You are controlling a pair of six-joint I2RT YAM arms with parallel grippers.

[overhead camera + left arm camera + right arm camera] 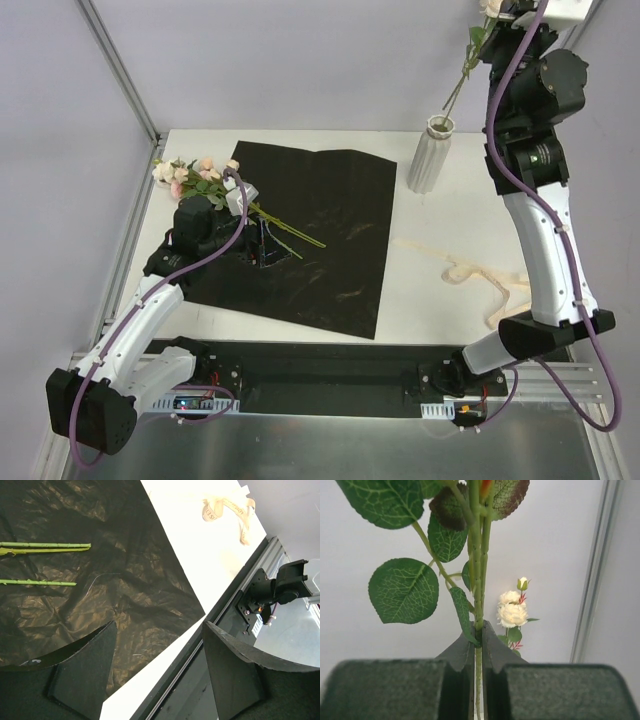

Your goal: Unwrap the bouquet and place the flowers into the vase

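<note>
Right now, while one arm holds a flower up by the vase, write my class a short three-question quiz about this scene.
1. True or false: the right gripper is shut on a flower stem raised over the vase.
2. Where does the cream ribbon lie? A: on the table, right of the black paper. B: inside the vase. C: across the left arm.
3. Fill in: the left gripper hangs ___ above the black paper.
Key: 1 true; 2 A; 3 open.

The light is bright and even, with soft shadows. The table (210, 565) is overexposed white; the black sheet (330, 230) shows faint glare.
</note>
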